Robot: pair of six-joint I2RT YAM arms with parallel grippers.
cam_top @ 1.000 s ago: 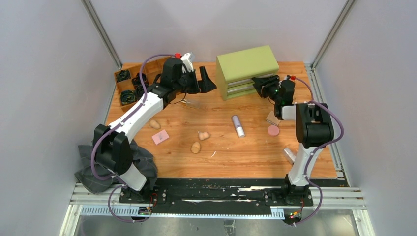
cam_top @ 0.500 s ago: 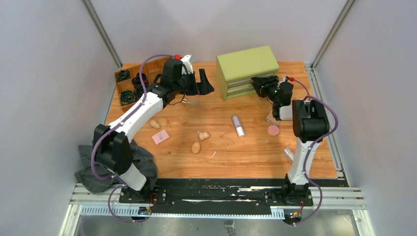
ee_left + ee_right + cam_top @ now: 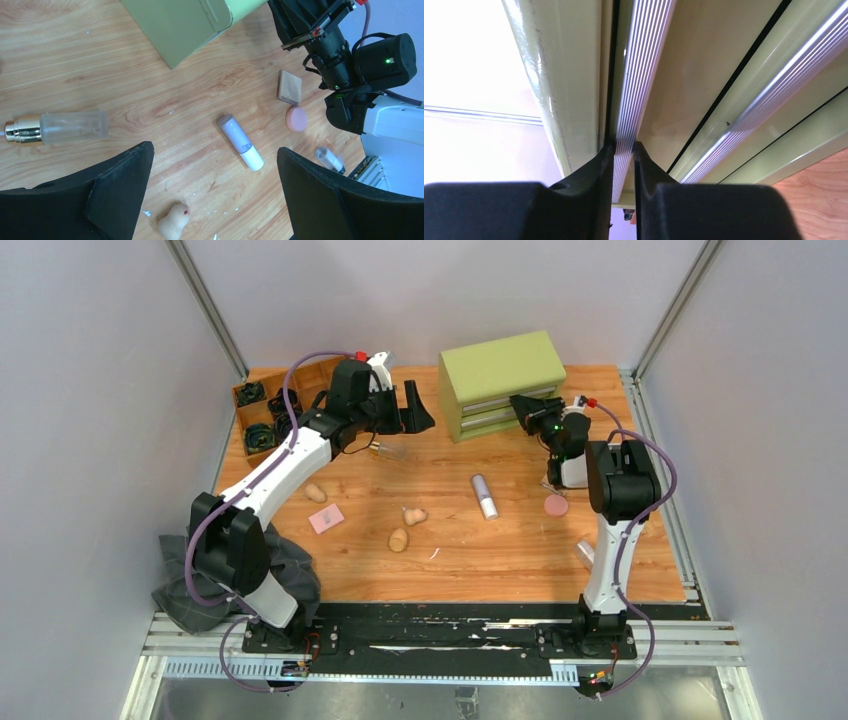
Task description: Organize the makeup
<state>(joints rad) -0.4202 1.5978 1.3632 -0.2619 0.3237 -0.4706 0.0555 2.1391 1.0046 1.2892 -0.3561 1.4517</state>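
The makeup lies loose on the wooden table. A silver-white tube (image 3: 484, 496) (image 3: 241, 142) is in the middle. A clear bottle with a gold cap (image 3: 390, 450) (image 3: 60, 127) lies below my left gripper (image 3: 418, 408) (image 3: 214, 150), which is open, empty and held above the table. Beige sponges (image 3: 413, 516) (image 3: 173, 223) lie nearer. A pink round puff (image 3: 555, 506) (image 3: 296, 119), a tan square pad (image 3: 290, 87) and a second clear bottle (image 3: 588, 553) lie right. My right gripper (image 3: 522, 405) (image 3: 623, 147) is shut on the silver handle (image 3: 639, 75) of the top drawer. The dark compact is not visible.
The green drawer unit (image 3: 500, 375) stands at the back centre. A wooden tray (image 3: 240, 425) with black coiled bands is at the back left. A dark grey cloth (image 3: 190, 590) lies by the left arm's base. A pink square piece (image 3: 326, 519) lies near the sponges.
My right gripper has moved a little left, up against the drawer front, and the right arm's elbow has swung left. The left arm has hardly moved.
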